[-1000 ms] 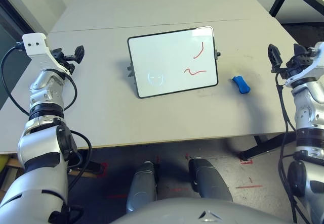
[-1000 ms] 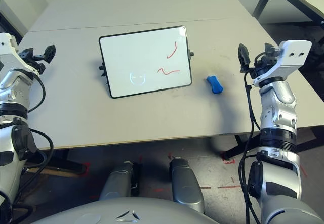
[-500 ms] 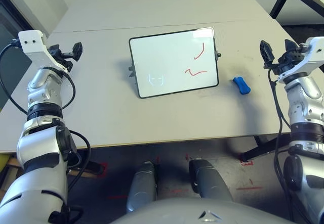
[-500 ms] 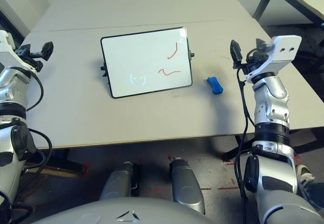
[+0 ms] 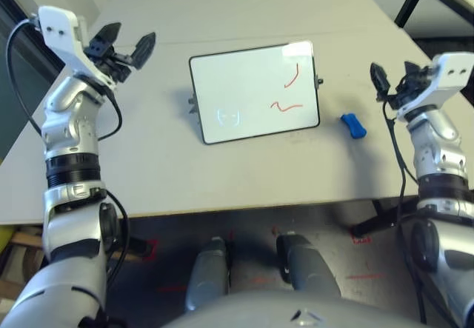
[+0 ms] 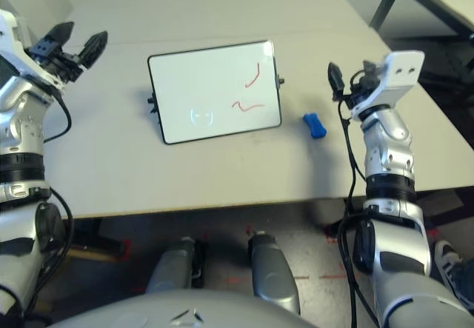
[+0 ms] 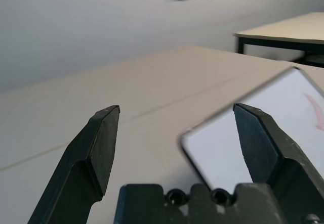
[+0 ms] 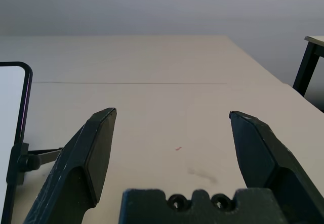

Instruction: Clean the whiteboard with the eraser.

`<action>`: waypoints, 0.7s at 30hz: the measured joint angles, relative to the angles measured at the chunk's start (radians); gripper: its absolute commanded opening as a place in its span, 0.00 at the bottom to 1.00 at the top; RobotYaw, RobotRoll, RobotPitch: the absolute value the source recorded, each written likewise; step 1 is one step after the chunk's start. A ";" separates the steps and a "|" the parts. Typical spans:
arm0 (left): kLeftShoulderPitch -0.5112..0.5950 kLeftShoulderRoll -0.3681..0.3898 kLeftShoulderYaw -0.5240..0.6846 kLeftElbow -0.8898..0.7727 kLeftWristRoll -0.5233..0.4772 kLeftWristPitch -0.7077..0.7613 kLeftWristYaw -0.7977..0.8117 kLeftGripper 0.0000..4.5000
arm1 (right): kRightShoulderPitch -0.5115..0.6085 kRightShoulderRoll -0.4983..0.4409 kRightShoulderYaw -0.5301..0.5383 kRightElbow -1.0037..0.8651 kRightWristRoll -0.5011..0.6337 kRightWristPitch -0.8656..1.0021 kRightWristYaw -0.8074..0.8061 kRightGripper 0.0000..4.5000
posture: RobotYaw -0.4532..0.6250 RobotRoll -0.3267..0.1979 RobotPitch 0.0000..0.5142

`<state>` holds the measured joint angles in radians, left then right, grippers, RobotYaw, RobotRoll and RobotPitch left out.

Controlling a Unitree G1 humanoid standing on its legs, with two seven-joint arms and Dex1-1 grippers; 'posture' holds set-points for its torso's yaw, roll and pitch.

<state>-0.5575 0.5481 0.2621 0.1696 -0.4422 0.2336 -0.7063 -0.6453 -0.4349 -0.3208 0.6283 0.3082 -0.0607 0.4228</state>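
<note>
Left tool [image 5: 127,45] raised over the far-left of the pale beige worktop [image 5: 148,165], its 2 black fingers spread wide, gripping nothing. Glossy white rectangular whiteboard [image 5: 255,91] with thin black frame lies mid-worktop, 2 red pen scribbles [image 5: 289,91] on its right half, faint face reflection [image 5: 229,116] lower left. Small bright blue oblong eraser [image 5: 353,124] sits just right of the board, apart from it. Right tool [image 6: 346,84] hovers right of the eraser, fingers wide apart, empty.
</note>
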 measured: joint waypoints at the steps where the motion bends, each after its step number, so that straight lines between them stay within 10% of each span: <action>1: 0.046 0.001 -0.007 -0.065 -0.020 0.025 -0.014 1.00 | -0.004 0.002 0.001 0.001 -0.002 0.000 0.000 1.00 | 0.36 0.62 0.24; 10: 0.330 0.042 -0.084 -0.395 -0.071 0.140 -0.111 1.00 | -0.049 0.001 0.030 0.002 -0.025 0.077 -0.030 1.00 | 0.39 0.62 0.30; 21: 0.400 0.042 -0.167 -0.486 -0.061 0.161 -0.120 1.00 | -0.057 -0.088 0.078 -0.192 -0.057 0.549 -0.091 1.00 | 0.34 0.62 0.33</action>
<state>-0.1579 0.5905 0.0947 -0.3165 -0.5029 0.3942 -0.8265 -0.7022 -0.5227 -0.2423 0.4364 0.2509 0.4880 0.3317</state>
